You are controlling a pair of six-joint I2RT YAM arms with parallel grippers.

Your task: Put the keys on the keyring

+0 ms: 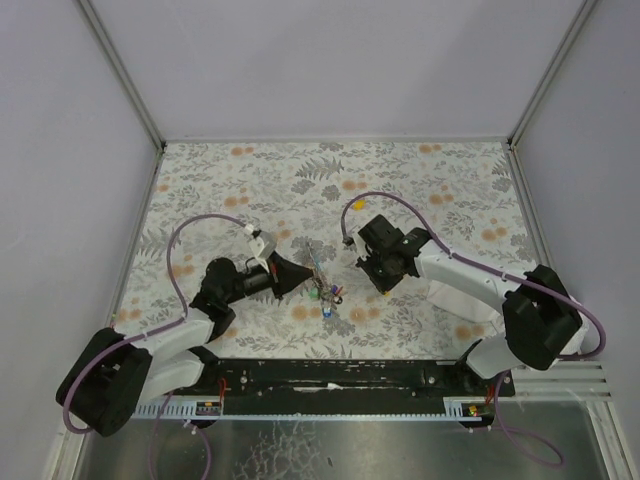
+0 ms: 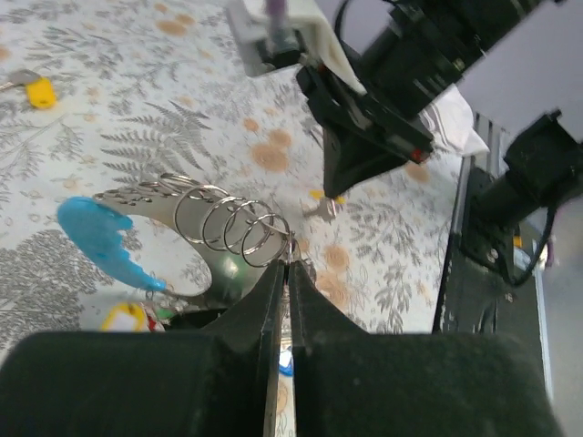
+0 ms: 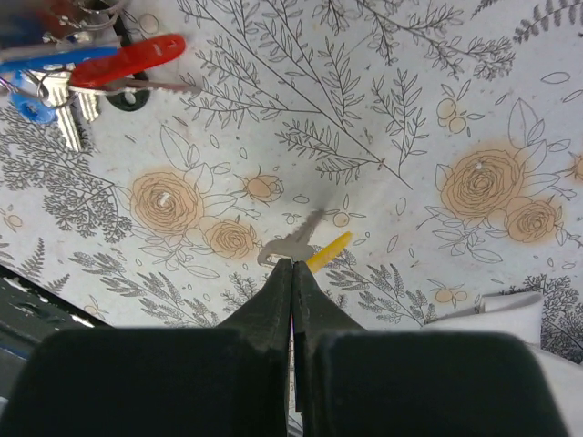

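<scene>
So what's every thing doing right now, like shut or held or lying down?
left gripper: shut, pinching the keyring.
right gripper: shut on the yellow-capped key.
keyring: held at its edge.
yellow-capped key: held at the fingertips.
other yellow key: lying loose on the table.

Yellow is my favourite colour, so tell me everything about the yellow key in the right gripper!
The yellow key is tiny: a silvery metal blade with a bright yellow plastic cap. The right gripper is shut on it, pinching its middle at the very fingertips. It sits slantwise over the flowery table, away from the bunch of keys.
</scene>
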